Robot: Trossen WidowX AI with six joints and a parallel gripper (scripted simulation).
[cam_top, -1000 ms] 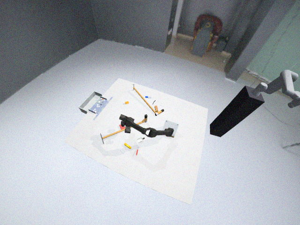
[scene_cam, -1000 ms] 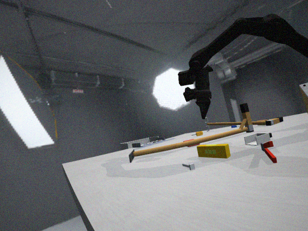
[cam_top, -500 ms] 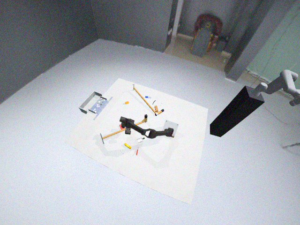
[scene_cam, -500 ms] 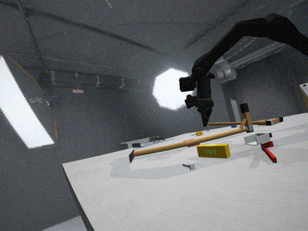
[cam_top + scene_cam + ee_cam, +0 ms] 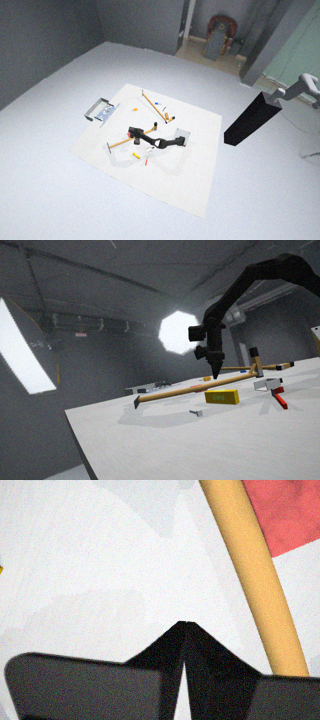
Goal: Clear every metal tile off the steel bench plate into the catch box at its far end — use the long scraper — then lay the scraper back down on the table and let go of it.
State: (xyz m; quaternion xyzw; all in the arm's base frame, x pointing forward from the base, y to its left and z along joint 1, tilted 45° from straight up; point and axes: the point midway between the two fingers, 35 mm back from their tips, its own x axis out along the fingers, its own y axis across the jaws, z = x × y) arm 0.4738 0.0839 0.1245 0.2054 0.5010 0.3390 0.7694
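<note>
The long scraper (image 5: 129, 139) (image 5: 186, 390) (image 5: 252, 575) lies flat on the white table, a wooden handle with a dark blade at its near-left end. My gripper (image 5: 136, 141) (image 5: 215, 376) (image 5: 185, 629) is shut on nothing. It points down, low over the table, just beside the handle's middle and apart from it. The steel bench plate (image 5: 111, 112) lies at the table's left edge with several small pale tiles (image 5: 105, 111) on it. The grey catch box (image 5: 92, 110) stands at its far end.
A flat red piece (image 5: 128, 134) (image 5: 287, 510) lies under the handle. A yellow block (image 5: 136, 155) (image 5: 221, 396), a red tool (image 5: 146, 162) (image 5: 280, 398) and a shorter scraper (image 5: 154, 106) lie around. A black block (image 5: 252, 118) stands off the table, right.
</note>
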